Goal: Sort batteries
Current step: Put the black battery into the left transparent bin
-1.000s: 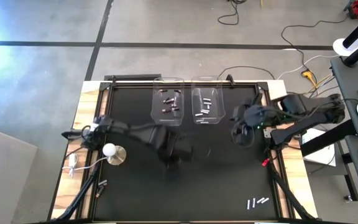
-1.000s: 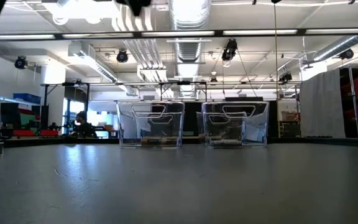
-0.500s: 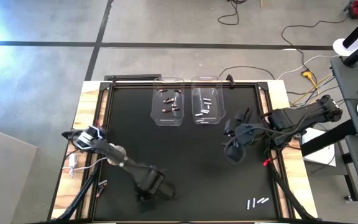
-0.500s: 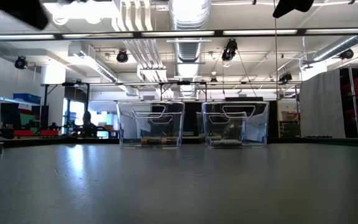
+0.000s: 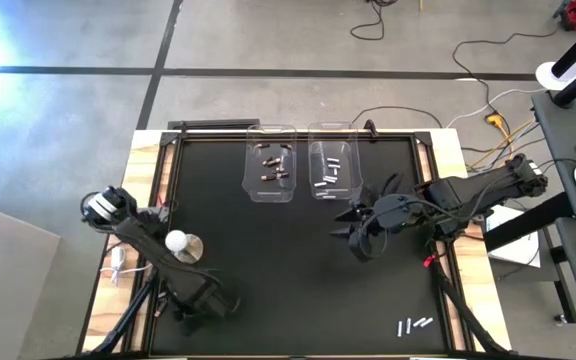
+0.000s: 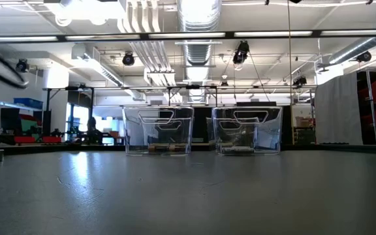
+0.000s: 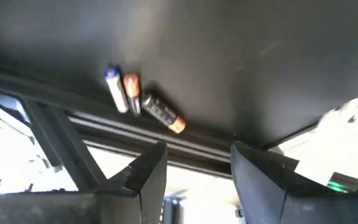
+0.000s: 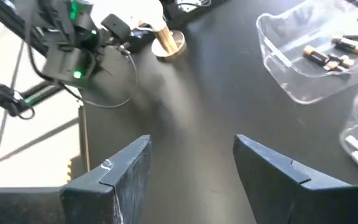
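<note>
Three batteries lie side by side on the black mat against the table's near-left edge rail: a silvery one (image 7: 114, 90) with a blue tip and two dark copper-tipped ones (image 7: 131, 93) (image 7: 163, 113). My left gripper (image 7: 194, 165) (image 5: 190, 318) hovers open just short of them, touching nothing. My right gripper (image 5: 353, 228) (image 8: 191, 162) hangs open over the mat's middle right, nothing between its fingers. At the far side stand two clear bins: the left bin (image 5: 270, 170) holds dark batteries, the right bin (image 5: 333, 170) silvery ones. Four silvery batteries (image 5: 413, 325) lie near the near-right corner.
A white round-based knob (image 5: 176, 242) stands by the table's left edge, close to my left arm. A small red object (image 5: 426, 262) lies at the right edge. In the low view both bins (image 6: 158, 130) (image 6: 247, 130) stand beyond a wide stretch of bare mat.
My left gripper has swept from the mat's middle toward the near-left corner, sinking and tipping downward, and stays open. My right gripper has drifted a little toward the table's middle, rolled and stayed open.
</note>
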You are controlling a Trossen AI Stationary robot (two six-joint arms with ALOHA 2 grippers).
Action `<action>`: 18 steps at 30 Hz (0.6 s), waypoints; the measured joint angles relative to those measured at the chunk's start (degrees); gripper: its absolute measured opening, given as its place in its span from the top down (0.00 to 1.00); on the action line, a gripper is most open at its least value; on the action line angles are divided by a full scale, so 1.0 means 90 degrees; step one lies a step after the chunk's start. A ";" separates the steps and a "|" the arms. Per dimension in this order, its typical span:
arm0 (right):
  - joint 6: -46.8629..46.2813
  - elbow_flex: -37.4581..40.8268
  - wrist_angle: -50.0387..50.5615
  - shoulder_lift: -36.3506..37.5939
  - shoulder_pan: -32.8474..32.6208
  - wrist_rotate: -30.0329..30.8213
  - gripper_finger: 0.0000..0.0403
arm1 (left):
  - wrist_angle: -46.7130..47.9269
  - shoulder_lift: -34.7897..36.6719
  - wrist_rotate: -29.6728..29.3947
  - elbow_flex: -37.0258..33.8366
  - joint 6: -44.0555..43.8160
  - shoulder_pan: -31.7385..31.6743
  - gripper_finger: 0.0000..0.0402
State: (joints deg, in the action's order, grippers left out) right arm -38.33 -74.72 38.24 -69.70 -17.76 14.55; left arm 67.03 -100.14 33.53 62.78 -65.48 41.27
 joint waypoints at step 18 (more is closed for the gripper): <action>-0.0838 0.0000 -0.0011 -0.0744 -0.0041 -0.0230 0.46 | -0.2495 0.0464 0.0775 -0.2057 -0.0747 0.0511 0.61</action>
State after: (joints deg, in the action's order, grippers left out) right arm -45.87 -74.72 38.14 -76.40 -18.13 12.47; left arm 44.57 -95.96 40.51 44.27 -72.20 45.87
